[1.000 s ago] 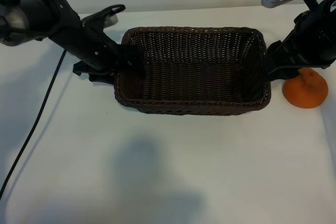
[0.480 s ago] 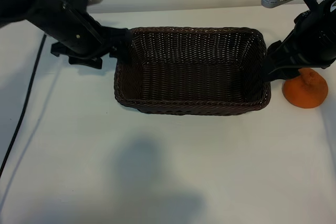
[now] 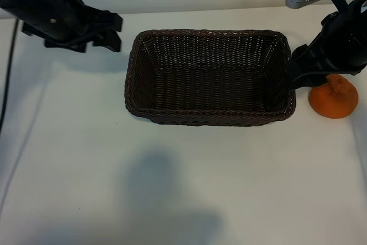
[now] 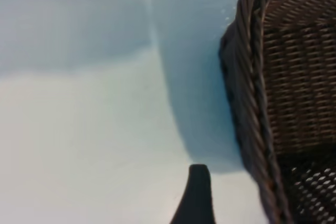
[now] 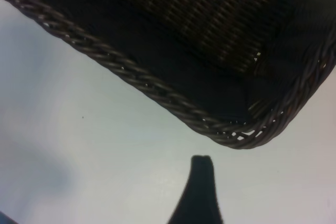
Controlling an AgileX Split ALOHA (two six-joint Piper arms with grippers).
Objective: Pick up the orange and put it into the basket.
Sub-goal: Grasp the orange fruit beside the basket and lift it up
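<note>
The basket (image 3: 209, 77) sits mid-worktop (image 3: 172, 187); the orange (image 3: 334, 97) lies just beside its right end, outside.

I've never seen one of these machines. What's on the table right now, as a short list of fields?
orange: on the table, outside the basket, off its right end
basket: dark woven wicker, nothing inside
left gripper: off the basket's far left corner, holding nothing
right gripper: at the basket's right end, beside the orange
table: white
</note>
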